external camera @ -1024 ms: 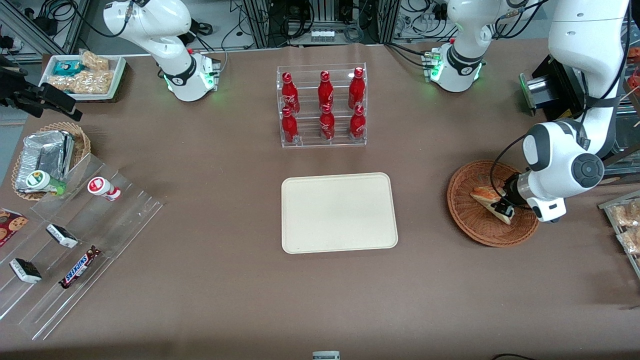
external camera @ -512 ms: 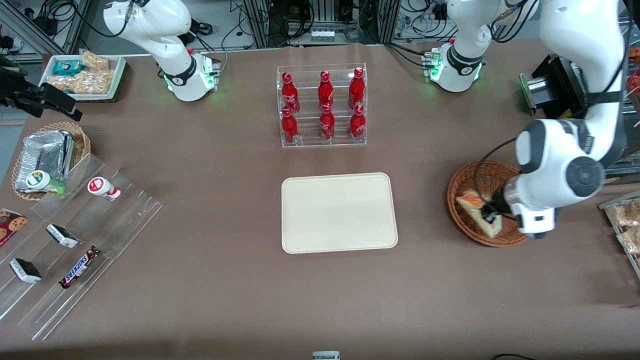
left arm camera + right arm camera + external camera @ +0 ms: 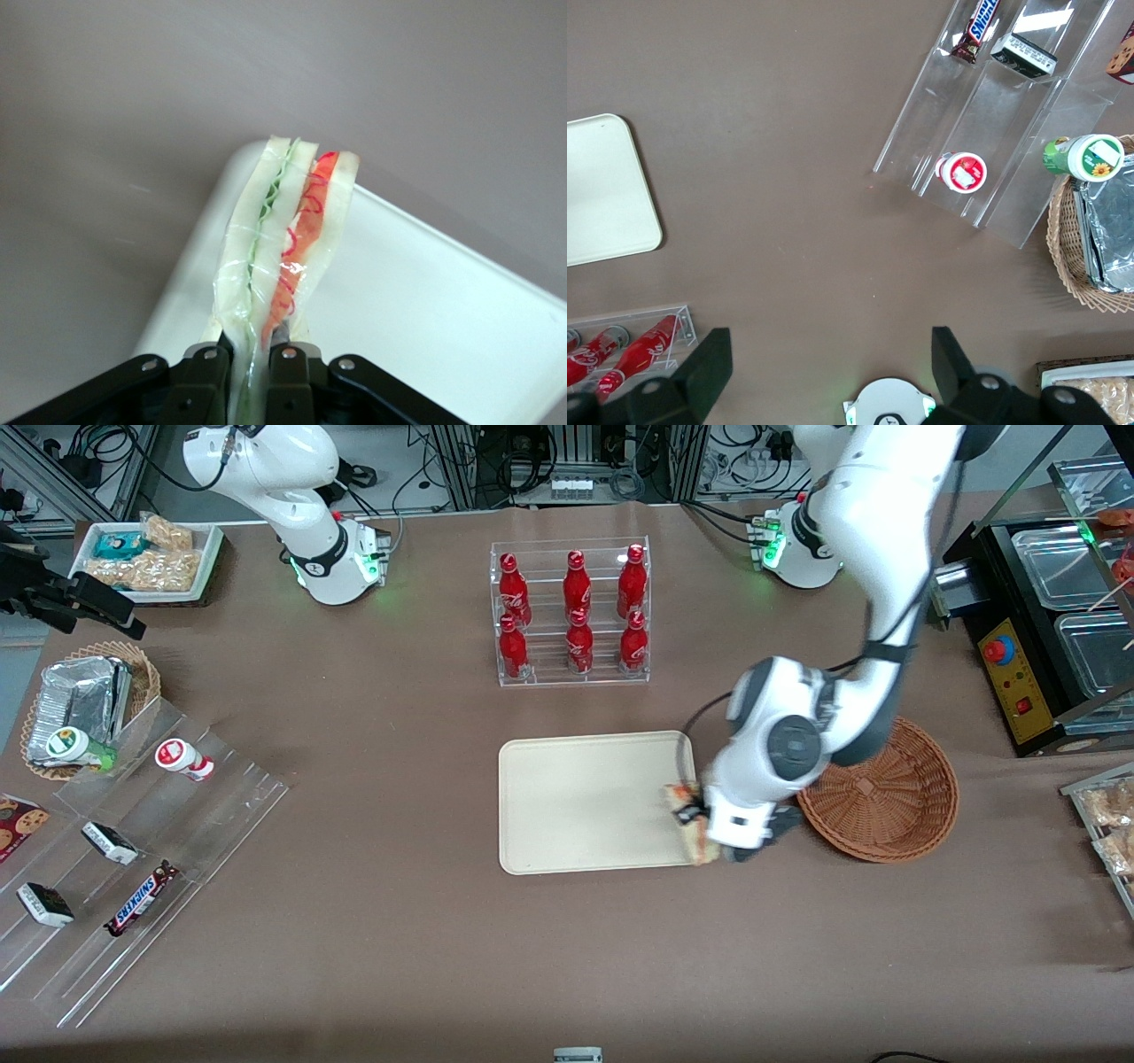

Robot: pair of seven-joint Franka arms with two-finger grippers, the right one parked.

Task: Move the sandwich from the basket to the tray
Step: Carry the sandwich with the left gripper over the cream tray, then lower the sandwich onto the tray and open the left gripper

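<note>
front view:
gripper (image 3: 694, 821): held over the rim of the tray at the corner nearest the basket, mostly hidden under the white wrist of the working arm
sandwich (image 3: 687, 802): pinched in the gripper, one end showing over the tray's edge, the other end poking out nearer the camera by the tray's corner
tray (image 3: 585, 802): flat on the brown table, bare of goods, nearer the camera than the bottle rack
basket (image 3: 886, 797): on the table just beside the tray, toward the working arm's end, nothing showing in the part not covered by the arm
bottle rack (image 3: 571, 613): clear tiers with six red bottles, farther from the camera than the tray

left wrist view:
jaws: clenched on the sandwich (image 3: 285, 232), one black finger on each bread face
fingers (image 3: 210, 376): pressed to the pale bread at the wedge's near end
sandwich: edge-on, green and red-orange layers showing through the clear wrap, hanging above a rounded corner of the tray (image 3: 443, 310), apart from its surface
table (image 3: 133, 106): plain brown around the tray corner

right wrist view:
tray (image 3: 602, 190): two rounded corners in sight
clear stand (image 3: 992, 115): stepped shelves with snack bars and a small red-lidded cup
foil packets (image 3: 1107, 230): in a smaller wicker basket beside the stand
</note>
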